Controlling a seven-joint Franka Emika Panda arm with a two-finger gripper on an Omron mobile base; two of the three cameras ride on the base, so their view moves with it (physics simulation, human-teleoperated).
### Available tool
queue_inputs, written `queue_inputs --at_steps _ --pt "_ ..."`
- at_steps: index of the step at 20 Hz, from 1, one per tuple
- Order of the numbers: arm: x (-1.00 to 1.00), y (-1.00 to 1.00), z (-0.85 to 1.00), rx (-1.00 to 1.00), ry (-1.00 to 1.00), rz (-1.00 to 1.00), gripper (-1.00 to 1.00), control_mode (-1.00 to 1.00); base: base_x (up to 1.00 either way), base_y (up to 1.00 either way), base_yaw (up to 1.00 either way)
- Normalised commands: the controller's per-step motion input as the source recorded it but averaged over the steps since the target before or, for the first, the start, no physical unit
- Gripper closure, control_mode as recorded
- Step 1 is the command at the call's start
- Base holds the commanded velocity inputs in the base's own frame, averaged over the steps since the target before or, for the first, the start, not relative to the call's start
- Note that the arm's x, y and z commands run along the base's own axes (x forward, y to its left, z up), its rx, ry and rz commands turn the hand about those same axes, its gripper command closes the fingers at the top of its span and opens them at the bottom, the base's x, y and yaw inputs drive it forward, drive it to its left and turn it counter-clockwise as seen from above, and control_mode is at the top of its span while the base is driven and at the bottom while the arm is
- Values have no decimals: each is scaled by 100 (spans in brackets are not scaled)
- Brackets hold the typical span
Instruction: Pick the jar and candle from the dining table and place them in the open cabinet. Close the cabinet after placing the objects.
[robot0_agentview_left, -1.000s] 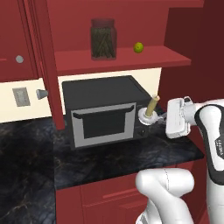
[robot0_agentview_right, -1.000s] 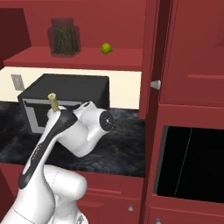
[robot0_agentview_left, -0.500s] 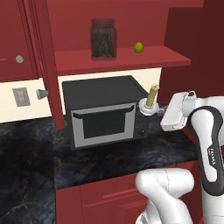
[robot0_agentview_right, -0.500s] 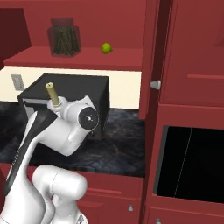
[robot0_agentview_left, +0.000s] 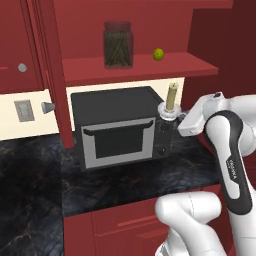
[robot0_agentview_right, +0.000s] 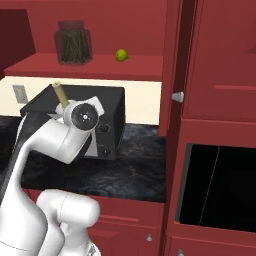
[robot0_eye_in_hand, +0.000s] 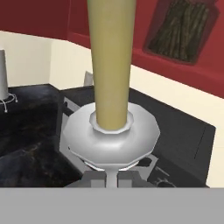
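Observation:
The jar (robot0_agentview_left: 118, 45) stands on the red shelf (robot0_agentview_left: 145, 67) of the open cabinet, left of a small green ball (robot0_agentview_left: 158, 54). The jar (robot0_agentview_right: 74, 42) and the ball (robot0_agentview_right: 121, 55) also show from the right base. My gripper (robot0_agentview_left: 173, 118) is shut on the handle of the candle's white saucer holder (robot0_eye_in_hand: 111, 140), and the candle (robot0_agentview_left: 172, 97) stands upright in the air by the microwave's top right corner, below the shelf. The candle (robot0_eye_in_hand: 111, 61) rises close before the hand camera, with the jar (robot0_eye_in_hand: 181, 26) up behind it. The candle (robot0_agentview_right: 60, 93) pokes up behind my wrist. The dining table is out of view.
A black and silver microwave (robot0_agentview_left: 117, 127) sits on the black marbled counter (robot0_agentview_left: 35, 175) under the shelf. The cabinet's doors stand open, one at the left (robot0_agentview_left: 50, 65) and one at the right (robot0_agentview_right: 173, 65). A black oven panel (robot0_agentview_right: 220, 185) is set in the red units at right.
The arm has lifted the candle higher, toward the microwave's top corner, and the candle has tipped from a slant to upright. The jar and ball have not moved.

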Motion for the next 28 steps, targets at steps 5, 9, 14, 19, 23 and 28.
queue_inputs --at_steps 5,9,14,19,23,28 --pt "17 -1 34 -5 0 -8 100 -100 0 0 0" --pt "15 0 32 -1 0 -6 100 -100 0 0 0" --pt "6 0 34 0 0 -5 100 -100 0 0 0" --pt "11 0 29 0 -1 -7 100 -100 0 0 0" --pt "0 -3 9 0 -8 -2 100 -100 0 0 0" --pt "1 -4 14 0 -10 0 100 -100 0 0 0"
